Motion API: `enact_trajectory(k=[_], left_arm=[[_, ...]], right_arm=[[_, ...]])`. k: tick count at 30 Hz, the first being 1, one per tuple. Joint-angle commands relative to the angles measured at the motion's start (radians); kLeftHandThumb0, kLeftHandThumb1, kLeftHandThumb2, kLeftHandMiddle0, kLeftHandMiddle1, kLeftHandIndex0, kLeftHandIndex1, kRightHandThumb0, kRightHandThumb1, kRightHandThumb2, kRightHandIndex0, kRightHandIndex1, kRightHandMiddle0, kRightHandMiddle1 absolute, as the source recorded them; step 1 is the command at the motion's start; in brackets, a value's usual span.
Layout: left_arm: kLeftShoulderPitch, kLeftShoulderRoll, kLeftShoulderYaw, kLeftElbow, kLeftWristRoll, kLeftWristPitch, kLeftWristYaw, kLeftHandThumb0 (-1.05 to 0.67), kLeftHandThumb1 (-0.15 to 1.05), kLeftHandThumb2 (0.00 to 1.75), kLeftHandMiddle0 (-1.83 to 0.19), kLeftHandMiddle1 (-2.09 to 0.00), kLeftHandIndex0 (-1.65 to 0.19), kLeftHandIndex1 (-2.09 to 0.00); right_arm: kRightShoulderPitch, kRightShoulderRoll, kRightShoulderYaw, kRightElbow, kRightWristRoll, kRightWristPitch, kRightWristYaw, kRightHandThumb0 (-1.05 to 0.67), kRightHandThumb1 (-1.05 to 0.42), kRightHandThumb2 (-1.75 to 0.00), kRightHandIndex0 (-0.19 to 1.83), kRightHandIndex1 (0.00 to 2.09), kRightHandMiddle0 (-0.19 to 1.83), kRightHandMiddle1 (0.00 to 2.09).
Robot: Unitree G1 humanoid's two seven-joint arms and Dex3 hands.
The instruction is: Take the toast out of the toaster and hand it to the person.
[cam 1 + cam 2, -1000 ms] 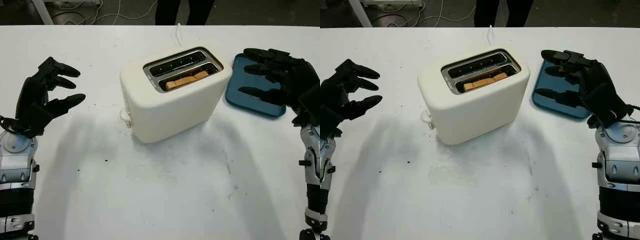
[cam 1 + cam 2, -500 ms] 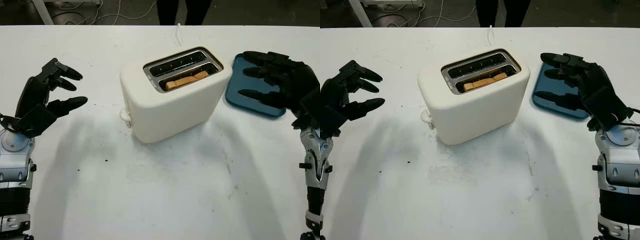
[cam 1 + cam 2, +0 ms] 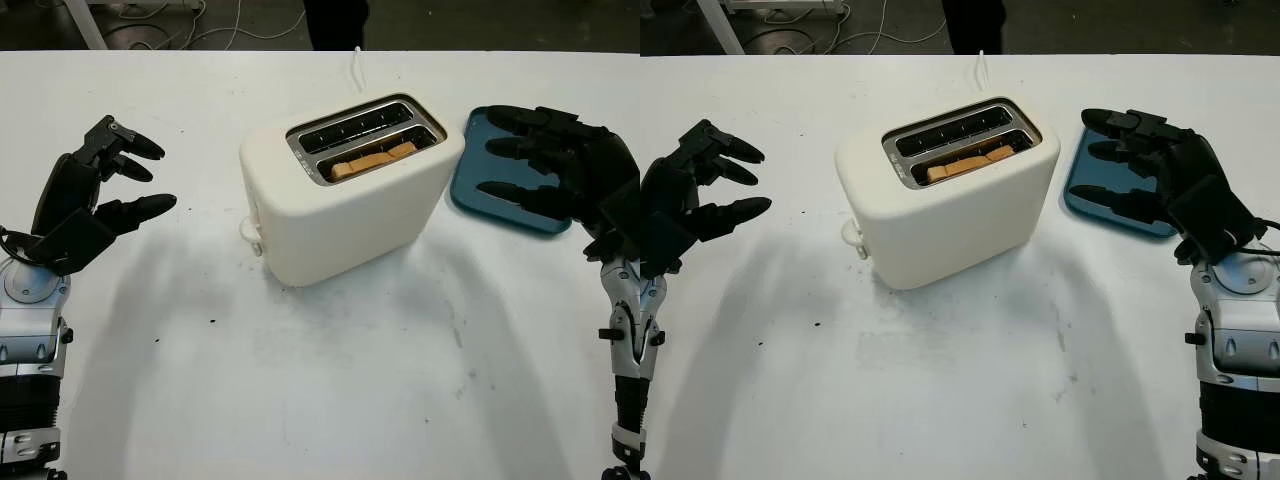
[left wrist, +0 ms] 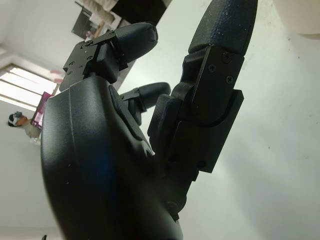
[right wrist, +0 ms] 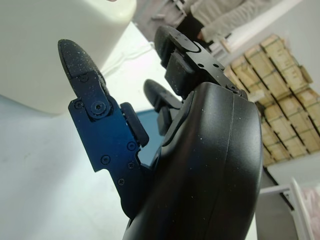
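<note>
Toast (image 3: 372, 159), golden-brown, low in toaster (image 3: 345, 205)

- The place looked like a lab or storeroom, not a home kitchen.
- A bare white worktop (image 3: 320, 400) stood on a dark floor, with loose cables (image 3: 215, 25) trailing beyond its far edge.
- A white frame leg (image 3: 85, 25) stood at the far left corner.
- Stacked cardboard boxes (image 5: 285, 115) lined a wall behind the right hand.
</note>
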Motion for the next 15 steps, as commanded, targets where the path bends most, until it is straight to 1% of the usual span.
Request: enact_trajectory(k=[1,9,15], left_arm=[[0.008,0.012,0.009,-0.008,0.009,0.003,0.012,-1.05,0.92,0.12,-0.10,-1.66,-0.11,-1.53],[0.008,0.011,0.012,0.003,0.008,-0.011,0.021,-1.05,0.92,0.13,-0.10,-1.65,-0.11,-1.52],[0.009,0.007,0.013,0.001,0.003,-0.004,0.025,-1.05,0.92,0.12,-0.11,-1.64,-0.12,-1.52]], right_arm=[[0.012,0.009,-0.013,-0.021,0.016,-0.005,-0.008,-0.54,-0.70,0.00,0.34,0.70,0.66,0.00],[0.012,0.007,-0.012,-0.018,0.012,-0.008,-0.010,-0.53,-0.70,0.00,0.33,0.71,0.65,0.00],[0.011,0.013,-0.018,-0.015,0.026,-0.004,-0.008,-0.52,-0.70,0.00,0.32,0.71,0.65,0.00]])
